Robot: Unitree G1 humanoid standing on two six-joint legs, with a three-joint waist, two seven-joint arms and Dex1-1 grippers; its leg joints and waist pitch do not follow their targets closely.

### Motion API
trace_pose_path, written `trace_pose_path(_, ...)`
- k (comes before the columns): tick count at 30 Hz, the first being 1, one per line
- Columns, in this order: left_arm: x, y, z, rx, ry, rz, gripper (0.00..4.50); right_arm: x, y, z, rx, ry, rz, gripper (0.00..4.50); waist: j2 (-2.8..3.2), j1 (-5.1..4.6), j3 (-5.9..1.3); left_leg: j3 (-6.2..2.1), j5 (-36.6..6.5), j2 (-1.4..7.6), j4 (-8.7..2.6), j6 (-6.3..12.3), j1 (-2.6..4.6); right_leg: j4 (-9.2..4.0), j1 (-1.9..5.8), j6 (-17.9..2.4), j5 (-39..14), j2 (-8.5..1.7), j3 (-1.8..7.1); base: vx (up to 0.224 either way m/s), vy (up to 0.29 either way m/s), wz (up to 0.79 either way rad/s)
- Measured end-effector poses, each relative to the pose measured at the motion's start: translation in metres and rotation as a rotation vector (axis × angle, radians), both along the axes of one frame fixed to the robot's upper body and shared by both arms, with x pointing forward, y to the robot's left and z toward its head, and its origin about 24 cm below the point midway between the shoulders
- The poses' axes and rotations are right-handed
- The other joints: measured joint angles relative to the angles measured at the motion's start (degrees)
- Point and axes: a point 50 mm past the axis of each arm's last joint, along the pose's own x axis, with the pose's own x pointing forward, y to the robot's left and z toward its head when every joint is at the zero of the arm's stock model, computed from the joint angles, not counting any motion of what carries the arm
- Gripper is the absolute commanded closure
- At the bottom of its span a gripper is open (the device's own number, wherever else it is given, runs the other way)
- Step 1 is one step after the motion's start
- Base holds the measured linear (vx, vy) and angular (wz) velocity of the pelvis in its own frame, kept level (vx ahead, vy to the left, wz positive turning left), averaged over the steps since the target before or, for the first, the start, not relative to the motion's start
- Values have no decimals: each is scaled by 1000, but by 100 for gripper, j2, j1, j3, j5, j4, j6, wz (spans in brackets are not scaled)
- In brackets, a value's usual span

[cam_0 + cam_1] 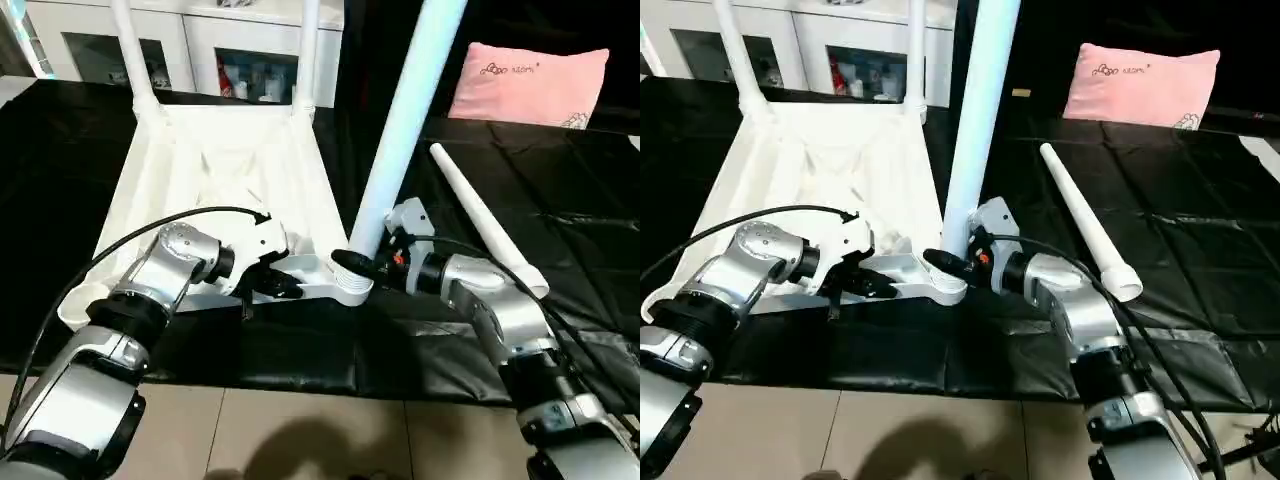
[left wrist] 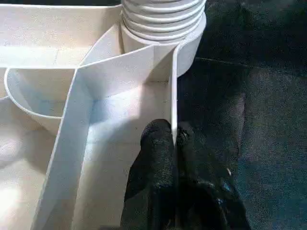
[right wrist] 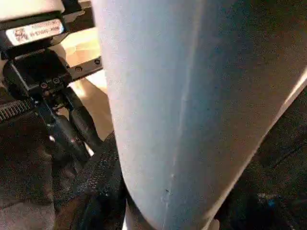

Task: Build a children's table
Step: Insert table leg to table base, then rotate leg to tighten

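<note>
The children's table top point(image 1: 230, 170) lies upside down on the black cloth, ribs up. Two white legs point(image 1: 130, 50) point(image 1: 307, 50) stand upright in its far corners. A third leg point(image 1: 405, 120) stands tilted in the near right corner socket point(image 1: 350, 290), and my right gripper point(image 1: 355, 262) is shut around its lower end. In the right wrist view this leg point(image 3: 192, 110) is pressed against a black finger point(image 3: 96, 182). My left gripper point(image 1: 285, 285) is shut on the table's rim wall point(image 2: 173, 96) just left of that socket. A fourth leg point(image 1: 485, 215) lies loose on the cloth to the right.
A pink pillow point(image 1: 528, 85) rests at the far right on the cloth. A white cabinet with glass doors point(image 1: 200, 45) stands behind the table top. The cloth's near edge point(image 1: 300, 385) meets tiled floor just below my forearms.
</note>
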Motion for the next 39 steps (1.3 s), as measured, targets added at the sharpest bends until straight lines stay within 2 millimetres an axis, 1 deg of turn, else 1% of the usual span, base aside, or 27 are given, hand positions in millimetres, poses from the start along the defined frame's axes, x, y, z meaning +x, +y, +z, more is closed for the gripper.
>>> trace_pose_path(7,1,-2,0,-4,-8,4,450,2,-4,-3,63,38,-24,257,2,5,1,0,1,2,1,-1,2,6,0,-6,7,0,-2,0,0,0)
trace_pose_path(12,1,-4,0,-5,-10,3,450,-2,-7,-9,87,35,-43,257,9,9,1,-1,1,2,0,-1,1,4,0,-6,7,0,-3,0,0,0)
trace_pose_path(15,0,-5,-1,-7,-5,-4,450,-7,-9,-14,104,23,-57,257,36,27,-7,-2,0,2,0,0,0,-6,5,-6,7,0,-4,0,0,0)
trace_pose_path(19,-1,-5,-1,-6,4,-18,450,-13,-8,-16,63,-25,-34,257,42,36,-7,-2,-1,2,-2,1,0,-12,8,-5,6,0,-6,0,0,0)
trace_pose_path(25,-2,0,-1,6,0,-33,450,-7,-3,-10,-9,-64,51,257,36,8,-10,-2,-2,3,-6,3,5,-10,10,-5,6,1,-6,0,0,0)
trace_pose_path(27,-3,2,-2,9,-1,-38,450,-4,-1,-8,-38,-65,95,257,23,-4,-18,-2,-2,4,-8,3,7,-10,10,-4,6,1,-6,0,0,0)
trace_pose_path(30,-5,3,-2,11,-5,-59,450,-5,-3,-8,-44,-65,145,257,2,-1,-31,0,-2,4,-13,3,7,-15,10,-2,4,1,-5,0,0,0)
trace_pose_path(34,-10,4,-2,27,-10,-113,450,-10,-6,-11,-62,-57,239,257,-59,23,-68,2,-6,4,-14,10,4,-26,16,1,1,0,-6,0,0,0)
trace_pose_path(37,-15,5,-2,32,-1,-151,450,-14,-7,-11,-65,-55,321,257,-57,27,-71,3,-11,5,-14,19,16,-50,48,0,2,-2,-12,0,0,0)
trace_pose_path(39,-16,6,-2,37,16,-166,450,-16,-6,-11,-63,-57,350,257,-55,26,-69,3,-13,6,-16,23,46,-61,82,2,0,-2,-14,0,0,0)
